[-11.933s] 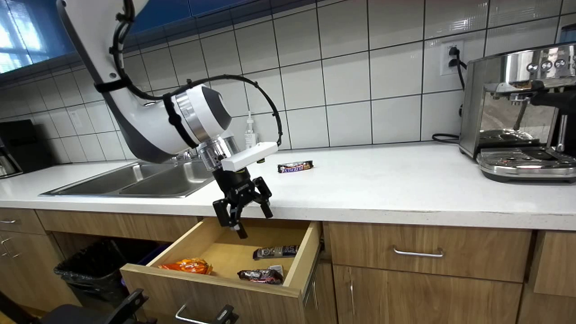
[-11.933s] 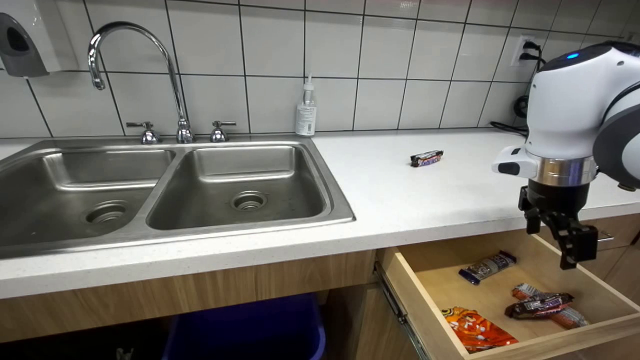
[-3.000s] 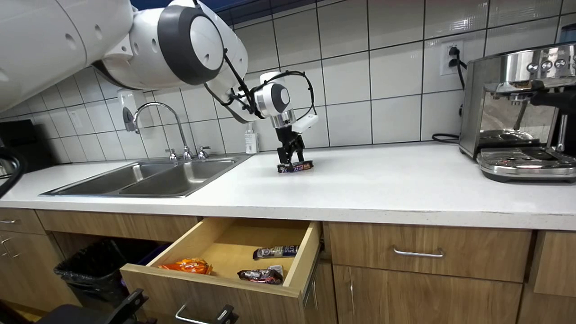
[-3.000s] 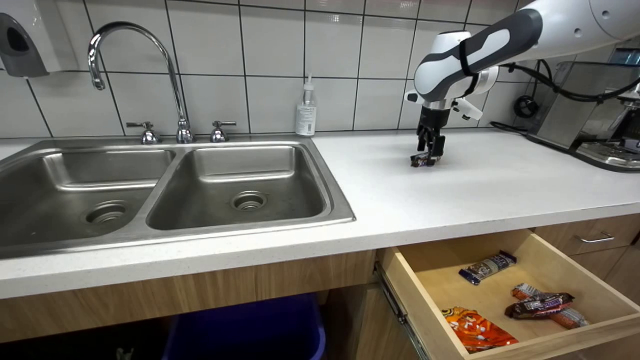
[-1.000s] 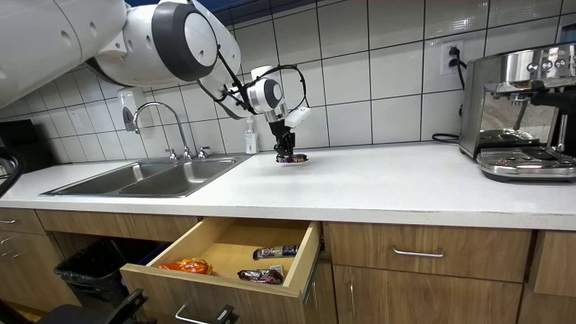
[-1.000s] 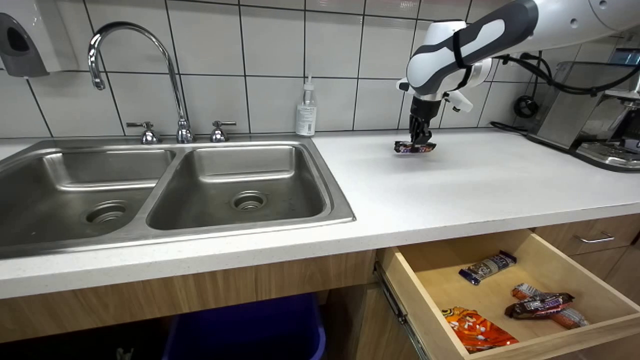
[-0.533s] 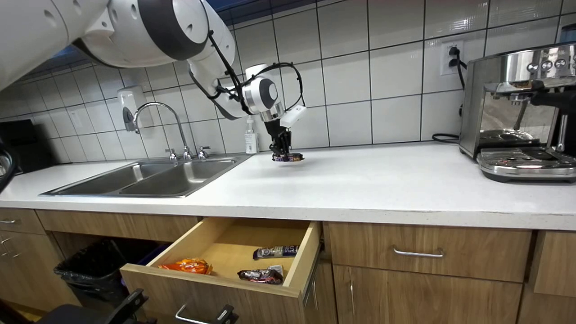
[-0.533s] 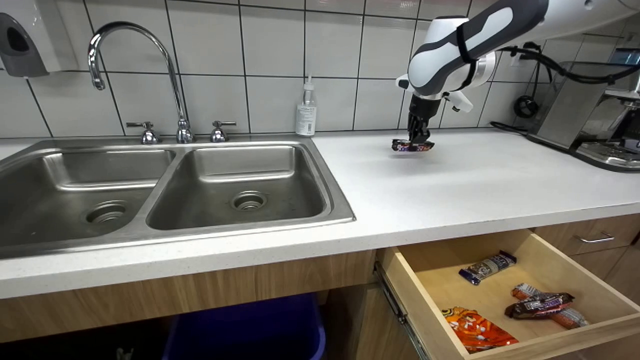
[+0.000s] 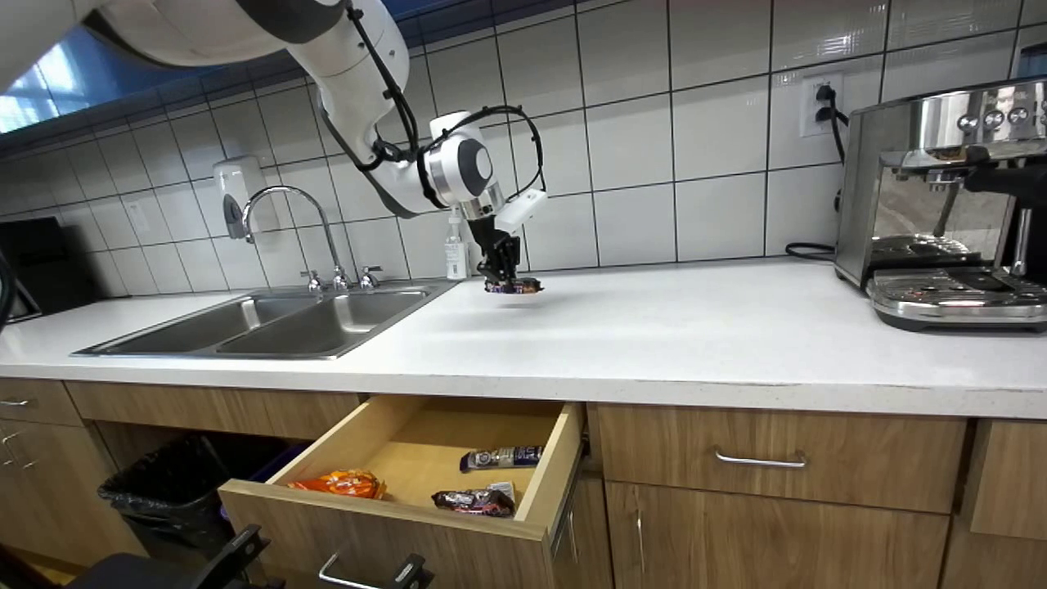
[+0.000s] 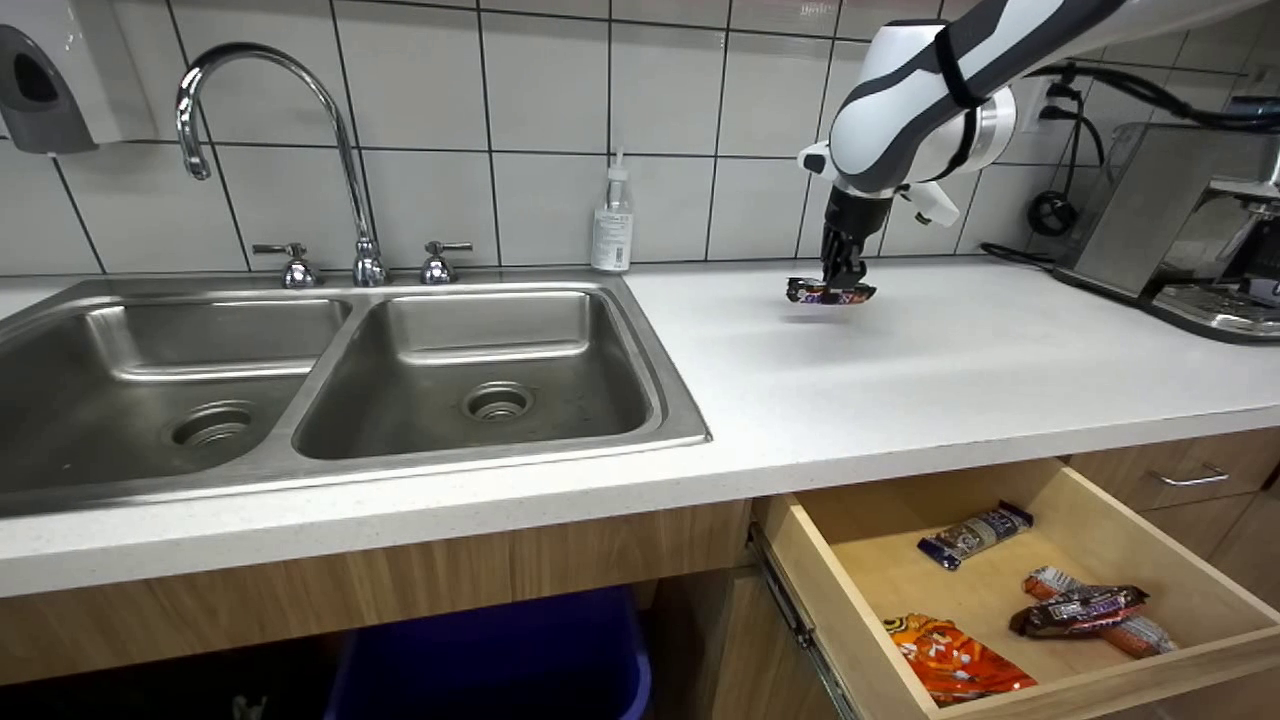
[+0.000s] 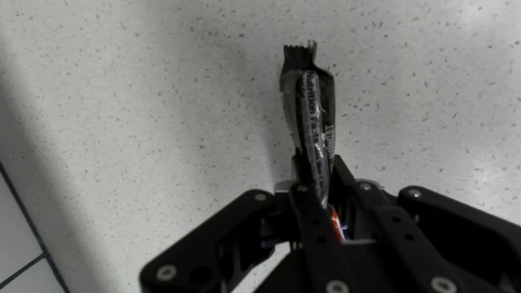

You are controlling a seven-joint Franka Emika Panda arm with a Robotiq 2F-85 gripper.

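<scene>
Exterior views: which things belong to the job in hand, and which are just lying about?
Job in hand:
candy bar, held above the countertop
hand, shut on it

Apparently just lying about, none touched:
orange packet, blue-ended bar, and dark bar across an orange-and-silver bar, all in the open drawer
bottle by the sink
espresso machine

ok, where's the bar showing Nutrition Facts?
In both exterior views the bar is clamped in the pincer above the counter, right of the pump bottle.
</scene>
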